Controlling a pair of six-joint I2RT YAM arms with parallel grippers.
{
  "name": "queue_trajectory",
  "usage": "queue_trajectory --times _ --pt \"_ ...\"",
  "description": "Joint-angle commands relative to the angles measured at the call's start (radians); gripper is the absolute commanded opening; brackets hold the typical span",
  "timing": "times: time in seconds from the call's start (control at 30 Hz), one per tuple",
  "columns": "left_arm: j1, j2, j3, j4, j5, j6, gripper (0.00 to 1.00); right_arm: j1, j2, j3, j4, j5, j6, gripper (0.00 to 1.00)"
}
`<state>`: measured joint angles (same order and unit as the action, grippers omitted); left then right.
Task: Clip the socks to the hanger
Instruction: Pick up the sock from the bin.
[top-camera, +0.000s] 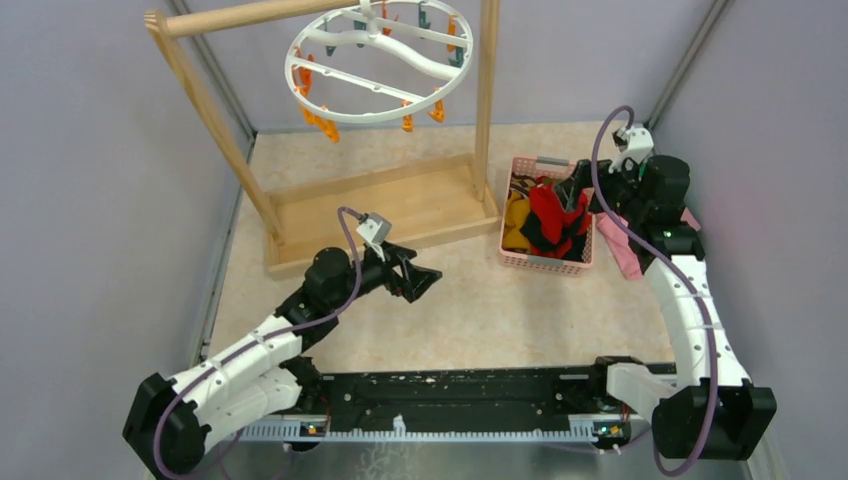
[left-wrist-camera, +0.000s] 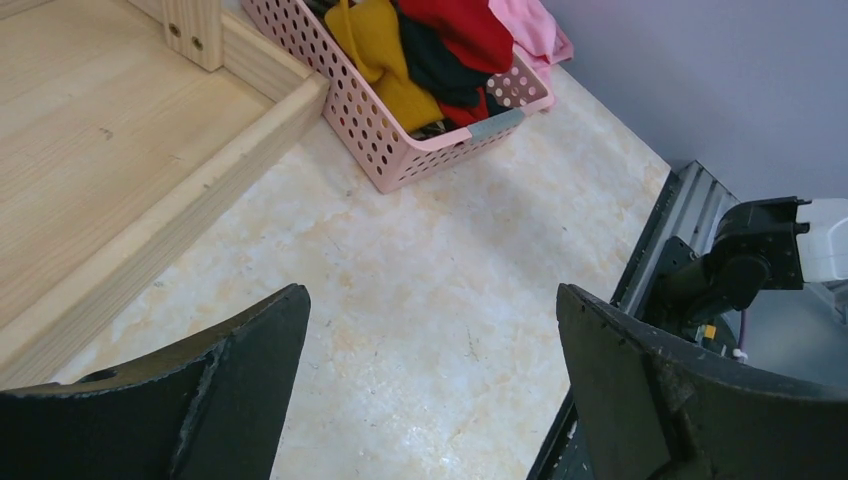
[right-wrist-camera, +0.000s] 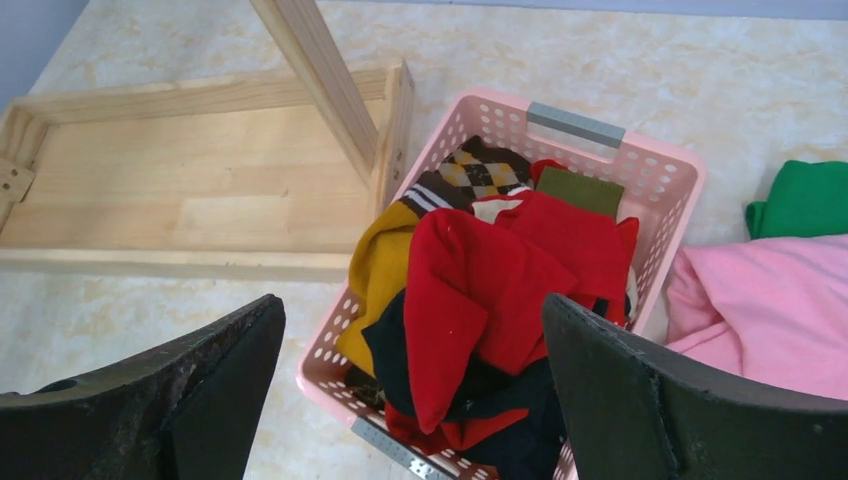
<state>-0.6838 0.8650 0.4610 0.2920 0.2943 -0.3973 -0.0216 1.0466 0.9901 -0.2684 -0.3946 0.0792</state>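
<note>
Beige tabletop (top-camera: 480, 300) is lying under the left gripper (left-wrist-camera: 430, 310), hanging released and empty, while the right gripper (right-wrist-camera: 410, 310) is hovering spread wide over the socks (right-wrist-camera: 500, 270) heaped in the pink basket (right-wrist-camera: 670, 170), the hanger (top-camera: 372, 32) dangling from the wooden rack (top-camera: 400, 200) behind.

Red, yellow, black socks (right-wrist-camera: 500, 270) in pink basket (right-wrist-camera: 668, 178)

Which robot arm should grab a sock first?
Probably right: the right gripper, open, hovers above the socks in the pink basket. The left gripper, also open, faces the tabletop beside it.
</note>
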Motion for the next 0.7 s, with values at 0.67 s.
queue_trajectory --times 0.67 --pt "0.001 -0.015 -0.256 0.526 0.081 -0.075 0.99 0.129 0.339 0.267 -0.298 -0.485 -0.522 0.93"
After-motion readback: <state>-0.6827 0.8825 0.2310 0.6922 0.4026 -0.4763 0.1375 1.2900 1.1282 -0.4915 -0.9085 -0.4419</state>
